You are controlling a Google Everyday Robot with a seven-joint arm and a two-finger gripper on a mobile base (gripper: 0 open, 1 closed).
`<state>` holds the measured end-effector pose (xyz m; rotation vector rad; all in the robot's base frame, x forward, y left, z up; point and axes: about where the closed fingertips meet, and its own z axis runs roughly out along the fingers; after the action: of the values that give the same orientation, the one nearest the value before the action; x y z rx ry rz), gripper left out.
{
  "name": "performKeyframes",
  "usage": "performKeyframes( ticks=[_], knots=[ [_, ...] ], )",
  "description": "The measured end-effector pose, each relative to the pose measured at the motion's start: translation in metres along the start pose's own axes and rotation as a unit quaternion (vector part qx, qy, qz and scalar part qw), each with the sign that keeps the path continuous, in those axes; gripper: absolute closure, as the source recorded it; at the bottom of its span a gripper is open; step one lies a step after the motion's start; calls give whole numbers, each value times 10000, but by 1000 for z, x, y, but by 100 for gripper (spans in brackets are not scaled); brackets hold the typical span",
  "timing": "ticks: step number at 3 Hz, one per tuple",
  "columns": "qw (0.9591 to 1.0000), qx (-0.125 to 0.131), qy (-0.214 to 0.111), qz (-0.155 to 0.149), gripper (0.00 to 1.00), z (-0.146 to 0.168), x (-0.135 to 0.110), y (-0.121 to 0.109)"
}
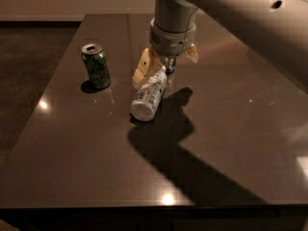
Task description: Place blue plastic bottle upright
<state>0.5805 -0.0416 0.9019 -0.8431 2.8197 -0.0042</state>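
In the camera view, your tool [167, 64] hangs over the middle of the dark glossy counter [240, 143], toward its far edge, its two cream fingers [144, 70] spread apart with nothing clamped. The clear plastic water bottle with the white-and-blue label [149, 93] lies on its side right below, its far end beside the finger nearer the counter's left edge. A green drinks can [96, 66] stands upright near that left edge, apart from the bottle

Blue plastic bottle [149, 94]: clear w/ white-blue label, lying on its side mid-surface [72, 153], base toward cam, neck end pointing away. Tool [166, 70] right over neck end, fingers spread apart either side.
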Motion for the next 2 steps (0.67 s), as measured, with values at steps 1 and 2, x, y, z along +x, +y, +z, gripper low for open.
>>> performKeyframes(
  ticks=[1,2],
  knots=[
    [9997,3,53,257,0,2,-4,10],
    [9969,-92,109,780,0,4,-11,25]
  ],
)
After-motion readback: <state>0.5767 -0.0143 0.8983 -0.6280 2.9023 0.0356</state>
